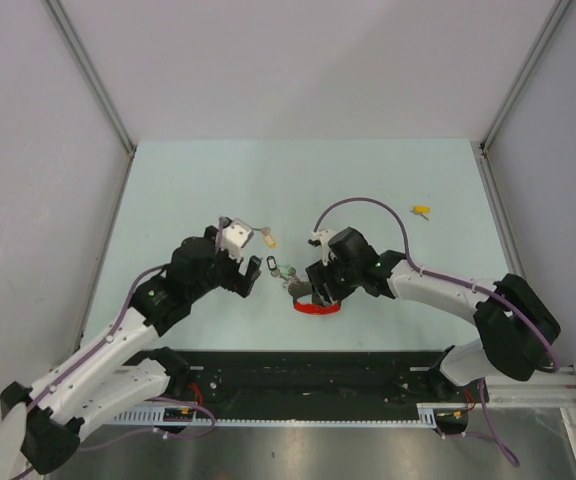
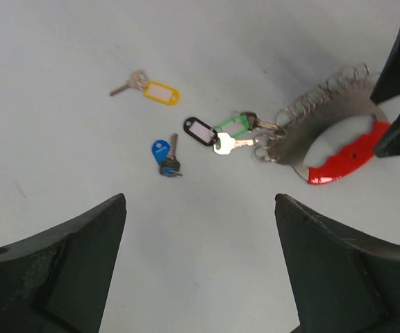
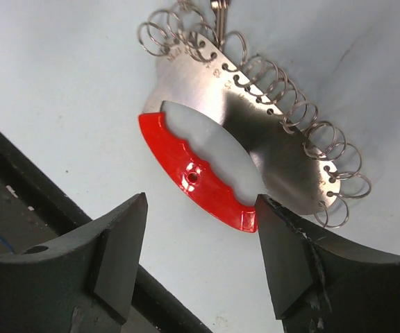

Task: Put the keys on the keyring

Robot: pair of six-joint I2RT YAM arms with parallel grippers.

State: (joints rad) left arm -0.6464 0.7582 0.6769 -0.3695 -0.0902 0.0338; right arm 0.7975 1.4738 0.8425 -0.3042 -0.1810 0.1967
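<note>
The keyring [image 3: 200, 180] is a red plastic arc joined to a grey metal plate edged with wire loops; it lies on the table, and shows in the top view [image 1: 318, 308]. My right gripper [image 3: 201, 200] is open over the arc's end, and its right finger [image 3: 283, 257] is above that end. In the left wrist view, a black tag [image 2: 200, 132], a green tag [image 2: 233, 126] and a pale-headed key [image 2: 224, 143] sit at the keyring's [image 2: 342, 156] loops. A blue-tagged key [image 2: 164, 154] and a yellow-tagged key [image 2: 160, 92] lie loose. My left gripper [image 2: 200, 198] is open and empty above the table.
A small yellow key [image 1: 423, 211] lies alone at the far right of the pale green table [image 1: 188, 190]. A pale-tagged key [image 1: 268, 238] lies beside the left wrist. The black rail [image 1: 308, 375] runs along the near edge, close under the right gripper [image 1: 313, 290]. Grey walls enclose the table.
</note>
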